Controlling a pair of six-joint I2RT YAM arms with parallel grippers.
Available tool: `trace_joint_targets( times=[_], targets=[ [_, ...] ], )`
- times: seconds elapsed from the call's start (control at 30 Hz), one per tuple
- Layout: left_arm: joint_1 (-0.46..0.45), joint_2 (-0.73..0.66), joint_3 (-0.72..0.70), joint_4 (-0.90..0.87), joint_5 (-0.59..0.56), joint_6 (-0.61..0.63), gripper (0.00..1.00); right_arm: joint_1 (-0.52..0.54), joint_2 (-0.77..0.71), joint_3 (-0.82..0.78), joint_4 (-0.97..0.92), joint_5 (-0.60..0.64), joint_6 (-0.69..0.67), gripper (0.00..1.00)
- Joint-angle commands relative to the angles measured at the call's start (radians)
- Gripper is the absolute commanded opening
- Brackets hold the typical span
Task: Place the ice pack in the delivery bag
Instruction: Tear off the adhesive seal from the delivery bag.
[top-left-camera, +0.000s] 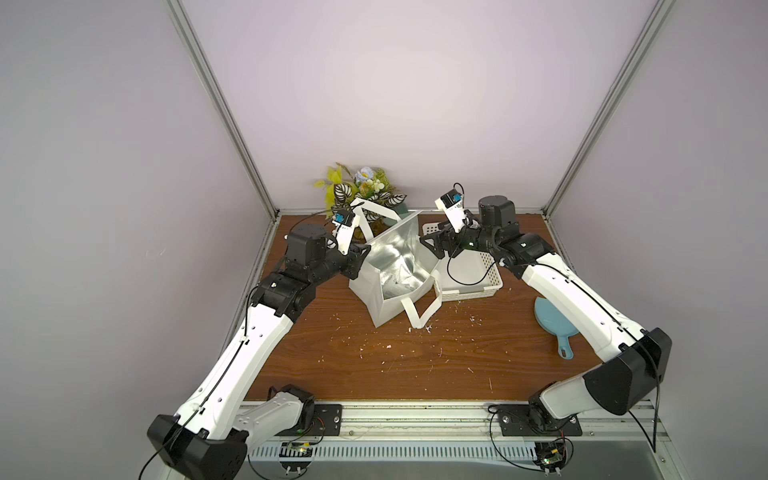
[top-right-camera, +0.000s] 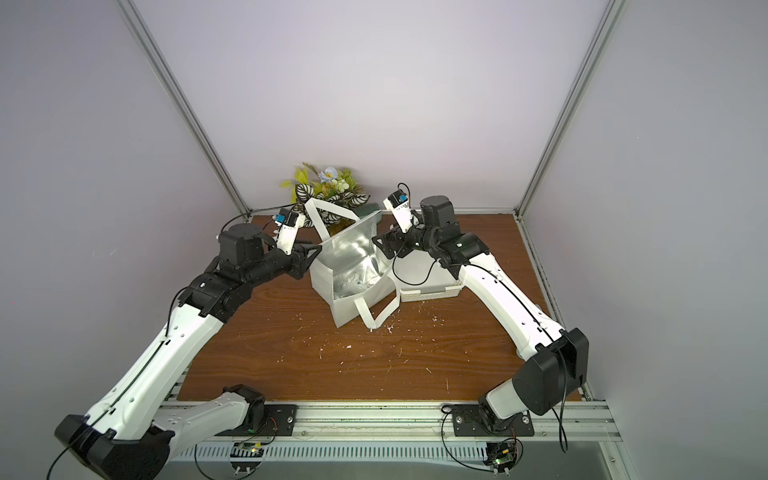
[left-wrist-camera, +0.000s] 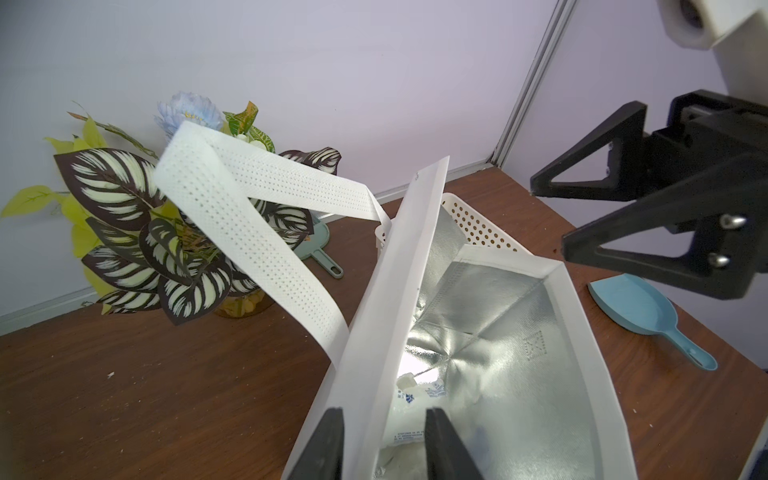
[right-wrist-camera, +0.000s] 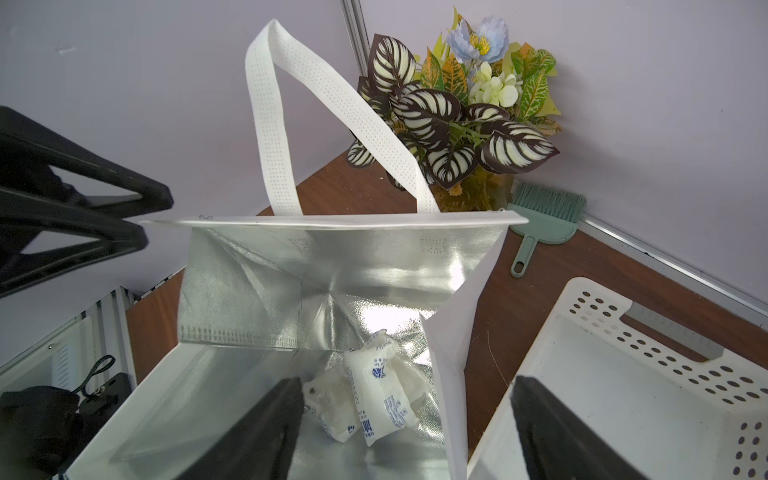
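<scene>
Since the print is the interesting bit: the ice pack (right-wrist-camera: 380, 395) has small blue and dark lettering on its whitish plastic, but it's too tiny and crumpled to read. It's lying on the foil bottom of the delivery bag (right-wrist-camera: 469, 291), touching another crumpled pouch (right-wrist-camera: 328, 405). The bag stands open on the table (top-left-camera: 374, 365) with one strap handle (right-wrist-camera: 270, 124) sticking up.

The left gripper (left-wrist-camera: 384, 449) straddles the bag's side wall, one finger outside and one inside. There's a gap showing, so it's not pinching it. The right gripper (right-wrist-camera: 415, 436) hangs over the bag's opposite rim, jaws spread wide, nothing in them.

A white perforated basket (top-left-camera: 473, 286) sits just beside the bag, with a leafy plant (top-left-camera: 361, 191) behind it. A green brush (right-wrist-camera: 544, 212) is near the plant and a blue scoop (top-left-camera: 552, 328) lies well apart.
</scene>
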Motion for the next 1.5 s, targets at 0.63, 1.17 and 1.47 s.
trace_joint_targets(
  times=[0.63, 1.17, 1.47],
  targets=[
    [0.013, 0.042, 0.056, -0.013, -0.003, 0.043, 0.25, 0.01, -0.028, -0.01, 0.021, -0.021, 0.007, 0.86],
    [0.02, 0.058, 0.077, -0.027, -0.003, 0.04, 0.05, 0.011, -0.026, -0.007, 0.025, -0.025, 0.004, 0.86],
    [0.083, 0.069, 0.116, -0.063, 0.146, -0.087, 0.0, 0.016, -0.026, -0.021, 0.048, -0.05, 0.001, 0.86]
  ],
)
